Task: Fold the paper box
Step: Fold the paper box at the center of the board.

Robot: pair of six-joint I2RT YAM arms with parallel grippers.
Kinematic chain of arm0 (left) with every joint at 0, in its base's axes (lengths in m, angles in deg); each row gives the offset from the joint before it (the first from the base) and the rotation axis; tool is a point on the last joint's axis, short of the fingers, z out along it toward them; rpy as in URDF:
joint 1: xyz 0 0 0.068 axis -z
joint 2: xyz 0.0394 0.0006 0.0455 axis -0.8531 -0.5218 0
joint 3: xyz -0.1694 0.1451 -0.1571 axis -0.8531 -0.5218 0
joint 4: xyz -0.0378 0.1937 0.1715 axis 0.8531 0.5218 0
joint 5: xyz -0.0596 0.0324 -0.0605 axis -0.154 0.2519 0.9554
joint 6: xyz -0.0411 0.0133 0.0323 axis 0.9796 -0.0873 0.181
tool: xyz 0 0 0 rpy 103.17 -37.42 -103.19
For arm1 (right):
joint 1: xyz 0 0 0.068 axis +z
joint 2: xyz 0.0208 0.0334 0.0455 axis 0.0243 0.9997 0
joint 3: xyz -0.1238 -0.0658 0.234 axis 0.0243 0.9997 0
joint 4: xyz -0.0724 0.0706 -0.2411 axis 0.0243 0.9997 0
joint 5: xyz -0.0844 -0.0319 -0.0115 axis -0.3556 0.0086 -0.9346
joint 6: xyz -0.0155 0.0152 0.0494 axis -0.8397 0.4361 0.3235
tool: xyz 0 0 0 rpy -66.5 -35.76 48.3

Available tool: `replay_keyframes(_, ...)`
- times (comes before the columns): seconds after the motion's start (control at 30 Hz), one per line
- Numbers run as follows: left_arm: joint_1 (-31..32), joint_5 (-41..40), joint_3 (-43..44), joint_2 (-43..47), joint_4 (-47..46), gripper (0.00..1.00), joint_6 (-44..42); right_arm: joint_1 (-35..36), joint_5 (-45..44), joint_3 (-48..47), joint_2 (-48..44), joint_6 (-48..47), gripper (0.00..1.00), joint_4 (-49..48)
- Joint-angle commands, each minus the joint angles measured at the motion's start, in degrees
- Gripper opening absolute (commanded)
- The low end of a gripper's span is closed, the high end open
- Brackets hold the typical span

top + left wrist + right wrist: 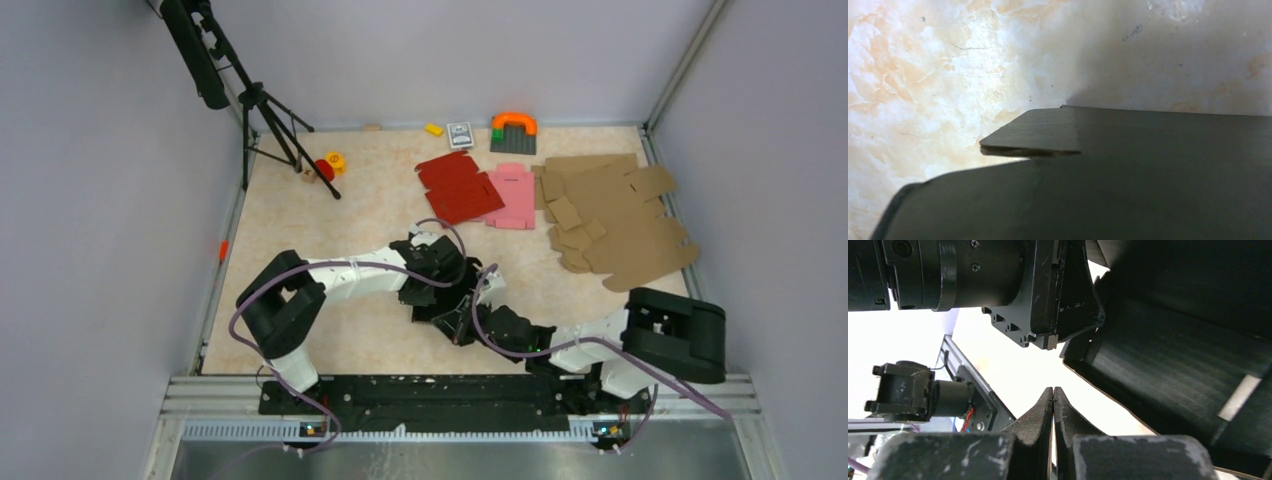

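Observation:
The black paper box (pixel 443 303) lies partly folded mid-table between both arms. From above, my left gripper (pixel 428 283) bears down on its far side. In the left wrist view, black cardboard (pixel 1128 180) with a raised flap (pixel 1038 136) fills the lower half and hides the fingers. My right gripper (pixel 468 322) is at the box's near edge. In the right wrist view, the right gripper (pixel 1053 389) is shut, tips touching, with the box's ribbed inner wall (pixel 1173 365) just to its right. A thin brown line shows low in the slit between the fingers; I cannot tell what it is.
A red blank (pixel 458 187), a pink blank (pixel 512 195) and brown cardboard blanks (pixel 615 215) lie at the back right. A tripod (pixel 270 120) stands back left with small toys (pixel 328 165) near it. A card box (pixel 460 134) and an orange-handled block (pixel 513 130) sit by the far wall.

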Motion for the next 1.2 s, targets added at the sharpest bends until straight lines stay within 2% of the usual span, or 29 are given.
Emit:
replay_keyframes(0.0,-0.58,-0.79,1.9,0.25,1.5,0.11,4.05,0.64,-0.29,-1.01,6.89,2.61,0.0,-20.27)
replay_keyframes(0.13,-0.67,0.1,1.57,0.7,0.52,0.11,4.25,0.55,-0.35,0.97,14.84,5.08,0.0,-33.61)
replay_keyframes(0.4,-0.84,1.24,1.2,1.93,-1.38,0.13,5.66,0.54,-1.29,-0.14,24.9,9.5,0.0,-44.23)
replay_keyframes(0.57,-1.03,2.04,1.59,0.95,-1.61,0.13,5.38,-1.77,1.3,-2.28,27.15,13.13,0.0,-39.35)
replay_keyframes(0.9,-1.11,3.32,2.33,-0.83,-1.92,0.14,4.32,-5.35,4.71,-2.04,33.67,20.27,0.0,-41.87)
replay_keyframes(1.17,-1.11,2.73,3.14,-1.63,-1.07,0.17,4.0,-5.93,5.26,-2.7,34.66,24.65,0.0,-36.56)
